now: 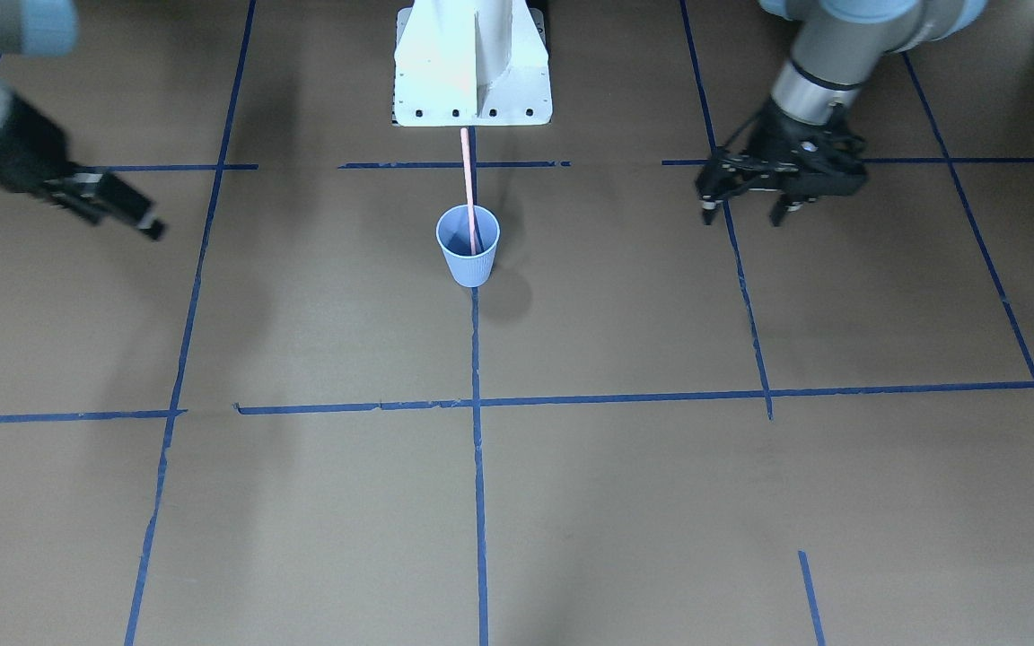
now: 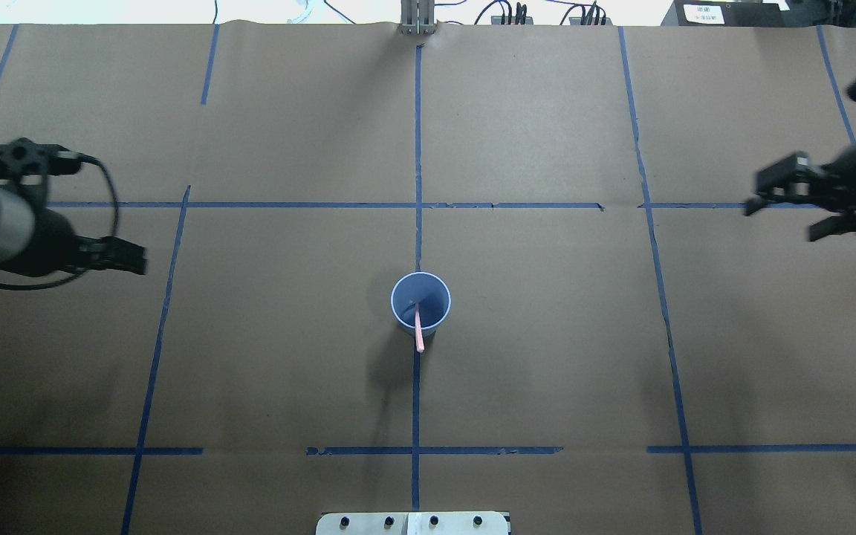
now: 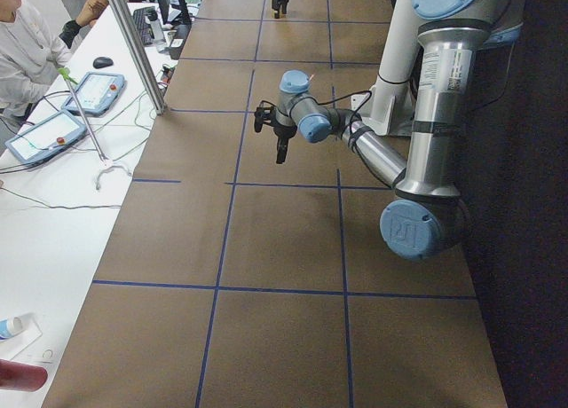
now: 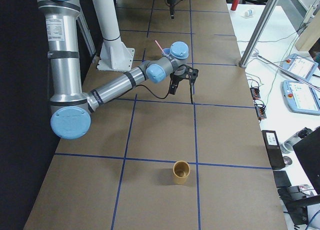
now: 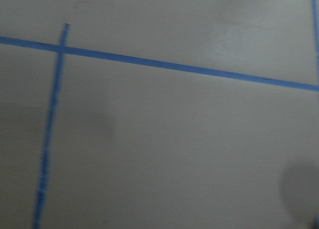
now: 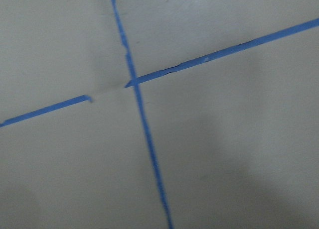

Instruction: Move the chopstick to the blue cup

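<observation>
— Where is the chopstick [image 1: 468, 193]?
— Standing in the blue cup [image 1: 468, 265] at the middle of the table [image 2: 547, 371]. Seen from overhead, its top leans over the rim at six o'clock.
— And your jaws?
— Both spread, gripping nothing. My left gripper [image 1: 743, 213] hangs at the cup's nine o'clock and my right gripper [image 2: 780, 224] at three, each well apart from it.

Lower chopstick [image 1: 468, 179] end (behind cup [image 1: 468, 265] wall)

Ribbed matt blue cup [image 1: 468, 262], smooth chopstick [image 1: 467, 184], matt brown-paper table [image 1: 661, 502].
</observation>
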Controlling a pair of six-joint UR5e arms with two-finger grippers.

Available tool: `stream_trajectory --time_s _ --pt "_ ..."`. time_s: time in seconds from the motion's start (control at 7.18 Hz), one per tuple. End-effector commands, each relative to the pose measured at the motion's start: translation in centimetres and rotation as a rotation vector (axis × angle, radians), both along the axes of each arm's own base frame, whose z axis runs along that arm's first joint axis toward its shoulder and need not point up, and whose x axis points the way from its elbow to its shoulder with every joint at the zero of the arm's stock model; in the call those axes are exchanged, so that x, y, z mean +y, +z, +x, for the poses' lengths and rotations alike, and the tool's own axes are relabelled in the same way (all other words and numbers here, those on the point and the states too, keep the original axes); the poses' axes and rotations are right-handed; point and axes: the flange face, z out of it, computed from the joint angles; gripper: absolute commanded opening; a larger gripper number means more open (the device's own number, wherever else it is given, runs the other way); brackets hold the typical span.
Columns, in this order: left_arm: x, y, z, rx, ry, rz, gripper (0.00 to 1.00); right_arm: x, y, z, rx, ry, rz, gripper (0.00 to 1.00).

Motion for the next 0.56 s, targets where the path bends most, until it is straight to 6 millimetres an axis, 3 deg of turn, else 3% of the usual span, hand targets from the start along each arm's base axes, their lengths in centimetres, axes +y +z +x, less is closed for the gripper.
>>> stream_trajectory --time_s 0.0,0.14,0.28,0.42 --pt "-1.3 5.8 -12.6 -0.01 0.089 0.074 1.0 2.9 10.6 11.9 0.104 -0.095 0.187 1.0" --pt "-2.6 10.0 -18.7 -0.079 0.111 0.139 1.0 3.6 14.7 15.7 0.136 -0.154 0.265 1.0" --pt "-4.2 14.2 -23.2 -0.101 0.174 0.152 1.0 4.0 18.5 18.3 0.179 -0.227 0.334 1.0" --pt "-5.6 17.6 -26.7 -0.1 0.199 0.156 1.0 4.1 20.1 18.8 0.221 -0.289 0.374 1.0"
